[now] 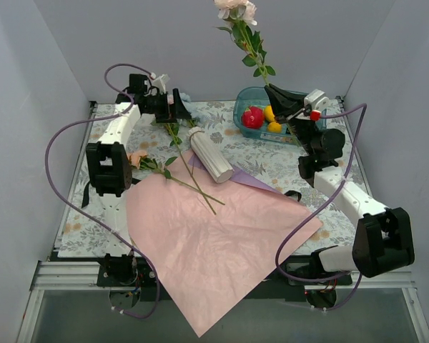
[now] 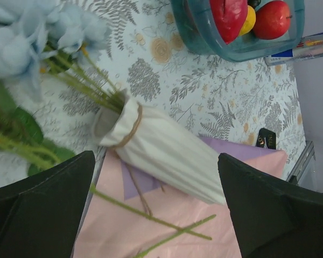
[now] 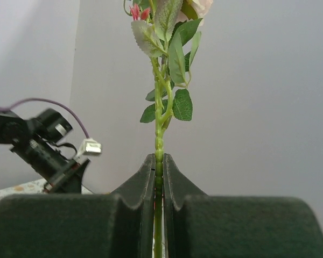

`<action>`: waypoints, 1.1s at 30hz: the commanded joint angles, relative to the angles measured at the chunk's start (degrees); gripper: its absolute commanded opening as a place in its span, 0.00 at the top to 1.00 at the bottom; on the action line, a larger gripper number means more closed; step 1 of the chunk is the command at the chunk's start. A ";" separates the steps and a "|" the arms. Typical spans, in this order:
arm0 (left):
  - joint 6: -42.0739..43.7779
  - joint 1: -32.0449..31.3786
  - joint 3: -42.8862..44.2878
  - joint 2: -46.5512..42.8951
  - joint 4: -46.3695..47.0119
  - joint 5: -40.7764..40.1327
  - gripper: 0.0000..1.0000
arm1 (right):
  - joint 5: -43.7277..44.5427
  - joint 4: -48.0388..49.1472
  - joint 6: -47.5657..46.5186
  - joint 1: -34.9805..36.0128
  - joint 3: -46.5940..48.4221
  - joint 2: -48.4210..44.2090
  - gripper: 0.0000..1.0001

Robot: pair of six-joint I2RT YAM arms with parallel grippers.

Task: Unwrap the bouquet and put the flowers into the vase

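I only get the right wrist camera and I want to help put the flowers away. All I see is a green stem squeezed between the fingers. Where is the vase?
Observer: The vase is lying on its side near the middle of the table, not standing up.
Operator: Is anything in it?
Observer: The left wrist view shows pale blue flowers whose stems run into its mouth.
Operator: What is the other arm doing?
Observer: The left fingers are wide open close to the vase and hold nothing.
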 commanded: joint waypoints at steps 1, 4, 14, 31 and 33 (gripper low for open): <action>1.55 -3.91 9.01 5.42 -1.48 0.13 0.02 | -0.59 2.13 -1.27 0.18 -1.05 -3.51 0.99; 6.73 -4.62 9.98 7.89 1.07 1.45 0.03 | -1.64 1.95 -0.57 0.09 -1.49 -4.21 0.99; 11.85 -4.97 13.16 13.61 3.09 2.51 0.12 | -3.31 2.56 1.71 0.18 -2.81 -5.18 0.99; 19.14 -5.67 14.55 16.60 -2.52 5.67 0.50 | -3.58 3.18 3.56 0.18 -3.25 -4.03 0.99; 19.32 -5.76 14.55 16.69 -2.70 5.58 0.50 | -3.49 3.01 3.47 0.09 -3.68 -4.30 0.99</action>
